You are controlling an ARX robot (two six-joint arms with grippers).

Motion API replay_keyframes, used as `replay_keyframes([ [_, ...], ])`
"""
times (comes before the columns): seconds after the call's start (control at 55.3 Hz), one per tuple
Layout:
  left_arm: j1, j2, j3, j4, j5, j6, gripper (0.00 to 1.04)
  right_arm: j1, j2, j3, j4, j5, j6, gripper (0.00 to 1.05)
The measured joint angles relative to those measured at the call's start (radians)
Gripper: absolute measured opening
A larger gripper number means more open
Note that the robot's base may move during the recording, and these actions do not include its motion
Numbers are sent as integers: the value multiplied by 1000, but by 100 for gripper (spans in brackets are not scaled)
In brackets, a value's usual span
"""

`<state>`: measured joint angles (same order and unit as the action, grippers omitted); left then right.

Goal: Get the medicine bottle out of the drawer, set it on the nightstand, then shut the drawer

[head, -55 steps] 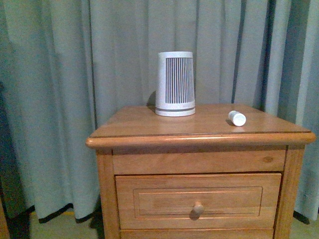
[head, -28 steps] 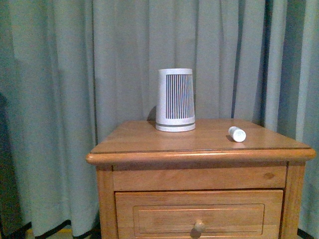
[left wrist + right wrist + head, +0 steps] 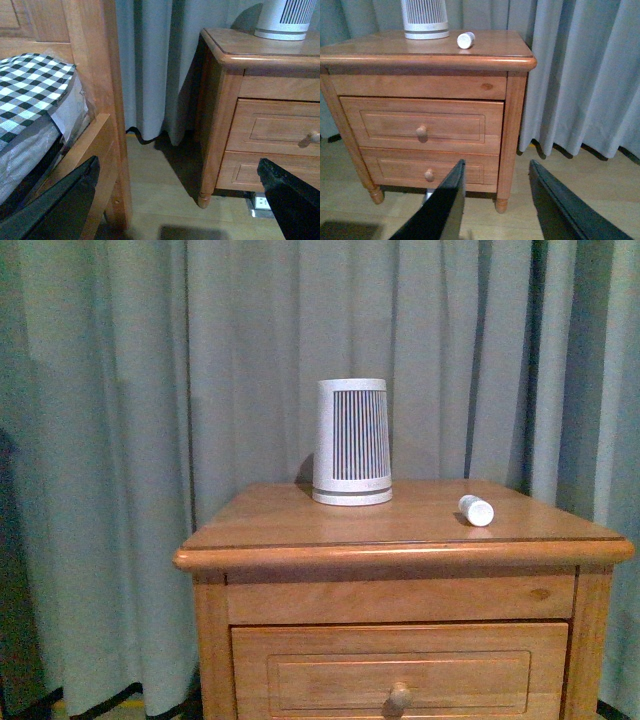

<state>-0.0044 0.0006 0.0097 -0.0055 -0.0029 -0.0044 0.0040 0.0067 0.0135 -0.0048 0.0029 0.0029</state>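
The small white capped cylindrical medicine bottle (image 3: 476, 510) lies on its side on the glossy orange-brown wooden nightstand (image 3: 300, 525), right of the tapered white device with grey vertical slats (image 3: 351, 441); no writing is legible on either. The upper knobbed wooden drawer (image 3: 422, 125) sits shut. The left gripper (image 3: 182, 200) and right gripper (image 3: 495, 205) both hang with jaws spread, holding nothing.
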Motion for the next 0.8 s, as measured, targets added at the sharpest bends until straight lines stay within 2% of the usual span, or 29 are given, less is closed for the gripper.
replay_keyframes([
  [0.326, 0, 0, 0, 0, 0, 0, 98, 0, 0, 0, 0, 0, 0, 99],
  [0.796, 0, 0, 0, 0, 0, 0, 98, 0, 0, 0, 0, 0, 0, 98],
])
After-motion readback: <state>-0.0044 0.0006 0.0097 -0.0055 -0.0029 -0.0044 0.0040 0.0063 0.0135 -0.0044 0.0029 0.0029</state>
